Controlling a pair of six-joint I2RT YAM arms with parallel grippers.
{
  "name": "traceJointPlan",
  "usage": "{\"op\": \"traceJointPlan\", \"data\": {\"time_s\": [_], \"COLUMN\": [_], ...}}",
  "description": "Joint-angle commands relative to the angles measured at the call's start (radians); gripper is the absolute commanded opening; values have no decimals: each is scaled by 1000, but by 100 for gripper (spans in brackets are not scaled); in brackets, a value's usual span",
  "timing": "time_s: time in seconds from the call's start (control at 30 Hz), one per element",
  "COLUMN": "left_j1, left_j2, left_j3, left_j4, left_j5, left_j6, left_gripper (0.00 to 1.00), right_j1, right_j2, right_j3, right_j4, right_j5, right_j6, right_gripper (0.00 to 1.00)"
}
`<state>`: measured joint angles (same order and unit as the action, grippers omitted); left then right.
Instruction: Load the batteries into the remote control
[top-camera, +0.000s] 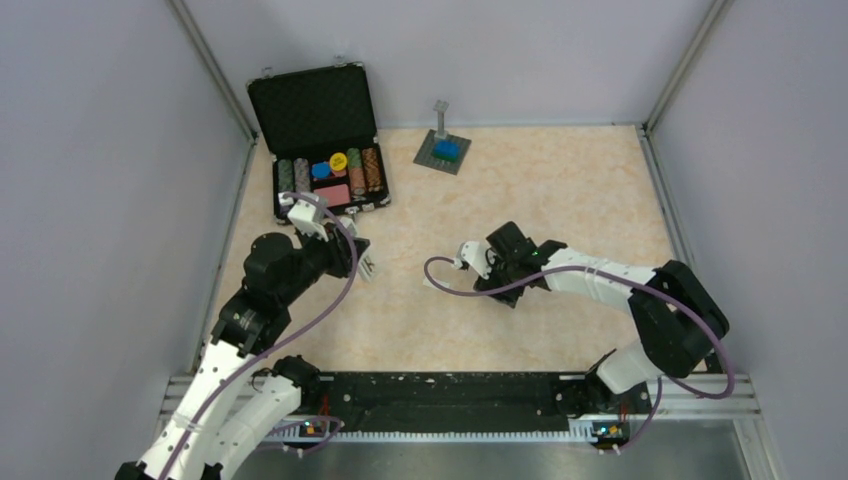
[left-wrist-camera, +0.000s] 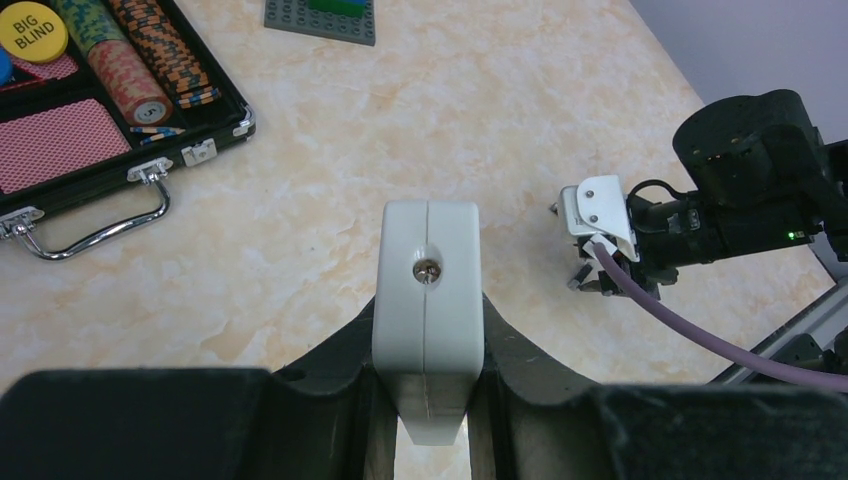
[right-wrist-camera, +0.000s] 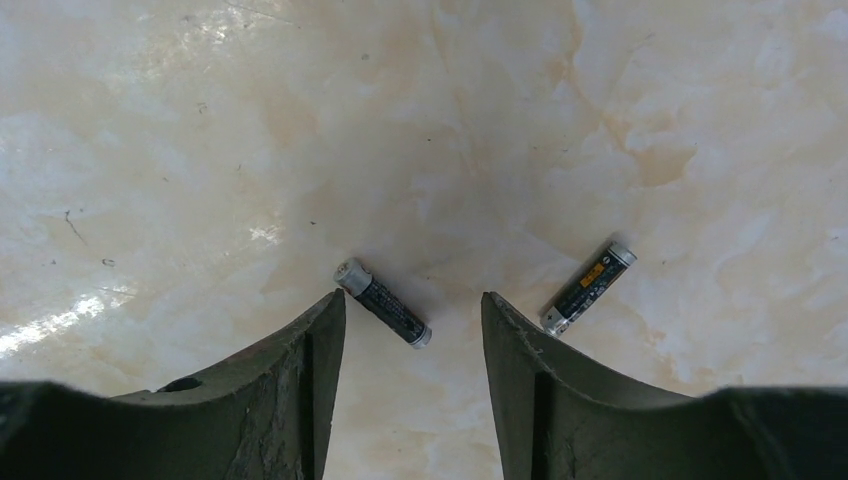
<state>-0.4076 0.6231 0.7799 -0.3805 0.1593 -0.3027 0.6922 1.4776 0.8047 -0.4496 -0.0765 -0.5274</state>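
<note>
Two batteries (right-wrist-camera: 383, 302) nr right claw (right-wrist-camera: 413, 300), remote (left-wrist-camera: 427, 240) partly hidden in left claw (left-wrist-camera: 428, 335)

Two batteries (right-wrist-camera: 383, 302), one remote control (left-wrist-camera: 427, 300), one chip case (top-camera: 312, 108), one brick baseplate (top-camera: 443, 152).

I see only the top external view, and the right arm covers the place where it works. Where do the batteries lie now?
Observer: One battery lies on the table, between the fingers of the open right claw, untouched.
Operator: And the other one?
Observer: The second battery lies outside the fingers, apart from the first.
Operator: Does the left claw hold the remote firmly?
Observer: The left claw is shut on the remote control, with one finger on each side.
</note>
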Motion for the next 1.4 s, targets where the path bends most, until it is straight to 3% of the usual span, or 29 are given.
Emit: {"op": "traceJointPlan", "data": {"time_s": [0.0, 0.27, 0.43, 0.6, 0.7, 0.8, 0.97, 1.17, 1.37], "left_j1": [-2, -2, -1, -2, -2, -2, -2, -2, -2], "left_j2": [-22, -34, -39, -51, -54, -54, -50, -49, -19], "left_j3": [32, 24, 27, 20, 11, 11, 17, 5, -4], "left_j4": [20, 25, 20, 29, 38, 38, 35, 59, 180], "left_j5": [-1, 0, -2, -12, -8, -3, 7, 49, 263], "left_j6": [14, 11, 10, -3, -10, -13, -17, -54, -156], "left_gripper": [0, 0, 0, 0, 0, 0, 0, 0, 0], "right_j1": [10, 11, 10, 11, 11, 10, 8, -2, -8], "right_j2": [29, 40, 91, 118, 122, 128, 100, -52, -241], "right_j3": [21, 20, 73, 98, 110, 125, 146, 195, 196], "right_j4": [11, -5, -43, -46, -51, -66, -59, -9, 107], "right_j5": [35, 44, 10, 1, 16, 10, 19, -12, -79], "right_j6": [7, 15, 62, 79, 100, 129, 163, 267, 457], "right_gripper": [51, 47, 31, 22, 7, 1, 0, 0, 0]}}
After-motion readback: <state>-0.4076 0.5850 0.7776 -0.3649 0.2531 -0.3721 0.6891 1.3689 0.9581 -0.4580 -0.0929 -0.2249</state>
